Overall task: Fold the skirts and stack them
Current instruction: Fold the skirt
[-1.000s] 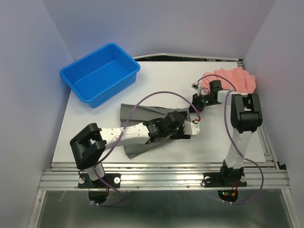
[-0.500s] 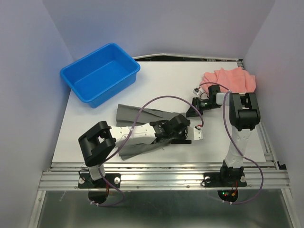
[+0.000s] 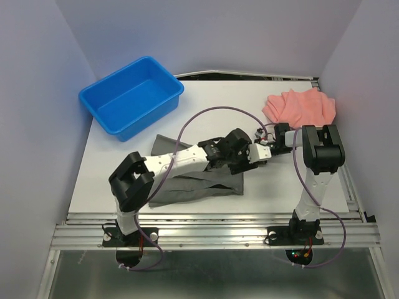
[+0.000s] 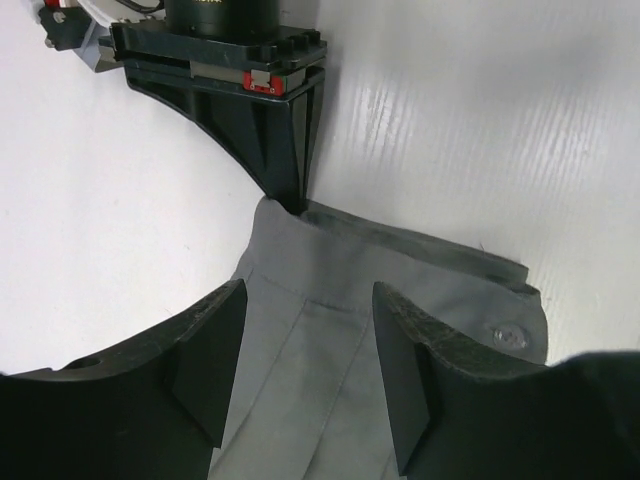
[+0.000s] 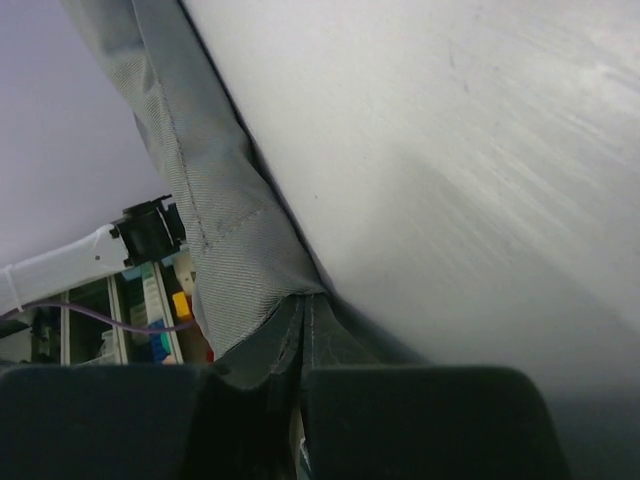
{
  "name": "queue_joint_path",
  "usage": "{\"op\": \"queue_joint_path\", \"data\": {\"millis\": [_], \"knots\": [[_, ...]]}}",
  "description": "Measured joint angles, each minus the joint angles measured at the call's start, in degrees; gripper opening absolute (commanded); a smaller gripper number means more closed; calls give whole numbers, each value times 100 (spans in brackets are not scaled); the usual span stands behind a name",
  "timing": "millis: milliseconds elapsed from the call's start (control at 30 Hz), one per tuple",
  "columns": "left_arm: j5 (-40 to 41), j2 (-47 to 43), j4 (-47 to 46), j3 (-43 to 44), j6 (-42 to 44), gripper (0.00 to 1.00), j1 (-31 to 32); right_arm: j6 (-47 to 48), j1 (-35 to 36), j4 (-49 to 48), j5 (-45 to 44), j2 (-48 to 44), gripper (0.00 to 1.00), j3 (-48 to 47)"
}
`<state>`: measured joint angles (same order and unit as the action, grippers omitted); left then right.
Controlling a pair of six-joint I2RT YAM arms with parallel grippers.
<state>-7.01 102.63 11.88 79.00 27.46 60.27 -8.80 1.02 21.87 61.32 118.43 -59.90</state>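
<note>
The dark grey pleated cloth skirt [image 3: 206,187] lies in the middle of the white table [image 3: 212,103], partly doubled over itself, with the left arm stretched across it. The right gripper [image 5: 303,345] has its fingers pressed together on one corner of the waistband [image 4: 400,240], and only a small bite of cloth sits between them. The left gripper [image 4: 305,370] hovers over the same end with its fingers spread apart and nothing between them.

The main risk, as I judge it, is that this thin corner pinch slips if the right arm pulls before the left one has closed. The free end would then drop and the fold would open. The two grippers are also very near each other, so a careless closing move could knock them together. The left one could also catch two layers at once and drag the fold crooked.

The cloth is a fine twill with stitched seams, and the waistband is turned up slightly beside a small button [image 4: 505,333]. The lower part shows long creases and an uneven, angled outline, not yet a neat rectangle.

The salmon-pink cloth skirt [image 3: 299,106] sits bunched at the far right, well apart from the grey one. A blue plastic tub [image 3: 131,99] stands at the far left.
</note>
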Motion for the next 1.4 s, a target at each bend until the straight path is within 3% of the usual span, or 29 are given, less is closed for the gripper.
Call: {"op": "queue_joint_path", "data": {"millis": [333, 633, 733, 933, 1100, 1300, 1400], "knots": [[-743, 1034, 540, 520, 363, 72, -610, -153, -20, -313, 39, -105, 1, 236], [-1268, 1547, 909, 1241, 964, 64, -664, -153, -20, -323, 57, -105, 1, 238], [-1351, 1722, 962, 1394, 1069, 56, -671, -153, -20, -330, 66, -105, 1, 243], [-1440, 2020, 1071, 1569, 1128, 22, -765, -142, -20, -361, 105, -105, 1, 269], [-1547, 2166, 1200, 1792, 1110, 3, -933, -125, -20, -393, 149, -90, 1, 275], [-1696, 2170, 1252, 1974, 1060, 0, -1054, -96, -20, -420, 190, -63, 1, 275], [-1727, 2170, 1263, 1989, 1023, 12, -1062, -94, -20, -424, 192, -61, 1, 275]]}}
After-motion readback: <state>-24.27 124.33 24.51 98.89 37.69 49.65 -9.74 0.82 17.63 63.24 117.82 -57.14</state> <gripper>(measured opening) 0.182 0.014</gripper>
